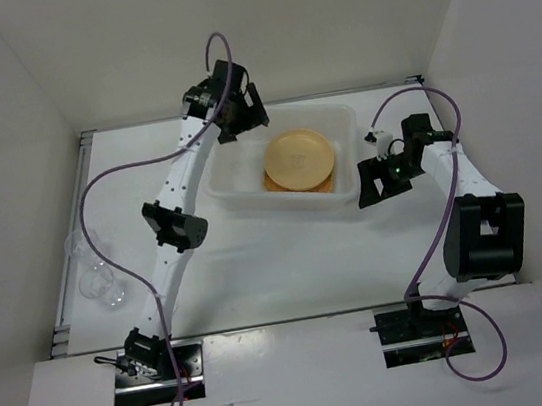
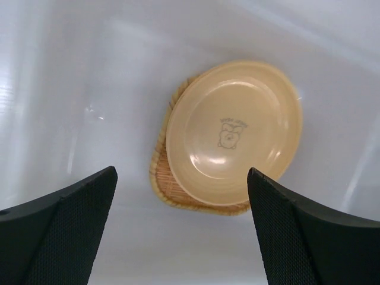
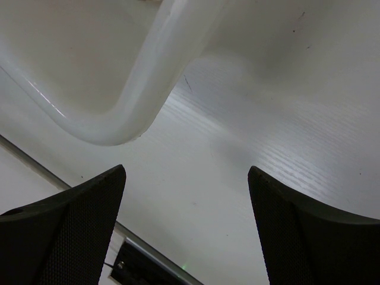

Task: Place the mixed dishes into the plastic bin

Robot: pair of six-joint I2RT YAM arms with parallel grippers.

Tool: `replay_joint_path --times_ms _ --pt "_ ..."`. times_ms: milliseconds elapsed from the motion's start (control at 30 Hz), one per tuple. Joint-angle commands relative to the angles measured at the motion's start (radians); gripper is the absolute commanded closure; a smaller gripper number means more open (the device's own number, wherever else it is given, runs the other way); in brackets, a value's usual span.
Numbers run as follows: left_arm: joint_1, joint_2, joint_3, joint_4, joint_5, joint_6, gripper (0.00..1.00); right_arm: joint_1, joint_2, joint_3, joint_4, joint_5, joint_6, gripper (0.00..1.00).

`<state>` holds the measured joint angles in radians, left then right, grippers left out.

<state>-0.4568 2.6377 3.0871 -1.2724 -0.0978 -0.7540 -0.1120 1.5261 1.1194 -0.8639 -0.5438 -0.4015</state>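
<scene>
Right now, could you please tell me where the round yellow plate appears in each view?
Top external: the round yellow plate lies centre-frame, inside the plastic bin.
Left wrist: right of centre, atop the woven plate.
Right wrist: not in it.
Shared landmark: the plastic bin, whose rounded corner fills the right wrist view's upper left.

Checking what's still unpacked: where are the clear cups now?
In the top view, the clear cups sit at the left edge of the table, outside the plastic bin.
</scene>
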Motion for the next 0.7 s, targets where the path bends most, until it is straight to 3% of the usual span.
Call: replay_joint_path --times_ms 0,33,67,200,233,267,333,467,667 --pt "0.016 -0.303 0.038 -0.027 -0.196 0.074 0.04 -0.006 -0.038 -0.004 0.031 -0.024 -0.010 0.12" --pt "0.048 -0.358 -0.022 -0.027 -0.254 0.087 0.01 -0.006 -0.038 -0.004 0.031 -0.024 -0.010 0.12" --pt "0.079 -0.480 -0.198 -0.027 -0.282 0.061 0.00 -0.006 -0.038 -0.004 0.040 -0.024 -0.010 0.12" --pt "0.350 -0.766 -0.595 0.022 -0.209 0.034 0.00 -0.006 -0.047 -0.013 0.040 -0.035 -0.010 0.12" --pt "0.392 -0.897 -0.842 0.077 -0.209 0.057 0.00 -0.006 -0.047 -0.013 0.040 -0.035 -0.019 0.12" --pt "0.487 -0.962 -0.966 0.188 -0.183 0.074 0.00 -0.006 -0.047 -0.013 0.040 -0.035 -0.019 0.12" --pt "0.582 -1.079 -1.223 0.250 -0.125 0.074 0.00 -0.006 -0.047 -0.013 0.040 -0.035 -0.019 0.12" --pt "0.688 -1.170 -1.515 0.356 -0.131 0.087 0.00 -0.006 -0.037 -0.013 0.031 -0.035 -0.019 0.12" --pt "0.765 -1.156 -1.627 0.409 -0.189 0.153 0.00 -0.006 -0.015 -0.004 0.031 -0.035 -0.019 0.12"
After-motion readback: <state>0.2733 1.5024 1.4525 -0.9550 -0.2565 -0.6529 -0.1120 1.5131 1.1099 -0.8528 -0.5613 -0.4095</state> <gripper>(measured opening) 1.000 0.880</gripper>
